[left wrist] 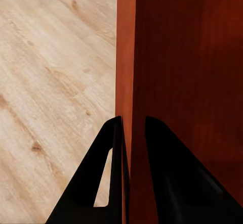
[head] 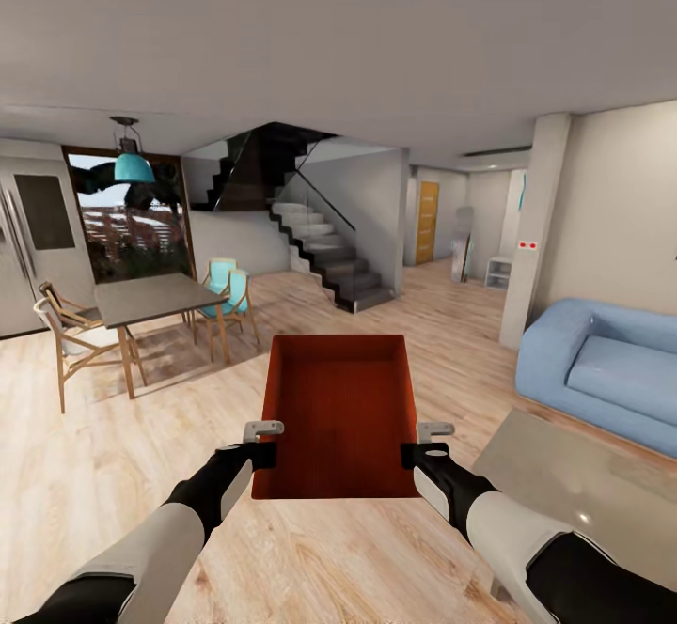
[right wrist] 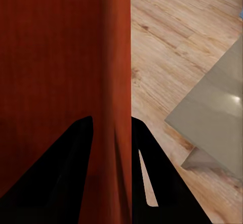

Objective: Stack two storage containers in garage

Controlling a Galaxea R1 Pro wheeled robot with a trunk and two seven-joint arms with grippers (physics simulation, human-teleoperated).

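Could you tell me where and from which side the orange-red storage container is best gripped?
By its thin long side walls, near your end: the left gripper pinches the left wall and the right gripper the right of the storage container, a finger each side.

The storage container [head: 340, 413] I carry looks like smooth orange-red plastic with a dull sheen. My left claw [left wrist: 132, 128] and right claw [right wrist: 112, 125] have matt black fingers. The floor [head: 113, 455] under me is light wood plank, grainy and knotted. The sofa [head: 602, 370] reads as soft blue cloth, and the low table [right wrist: 212, 107] is glossy grey.
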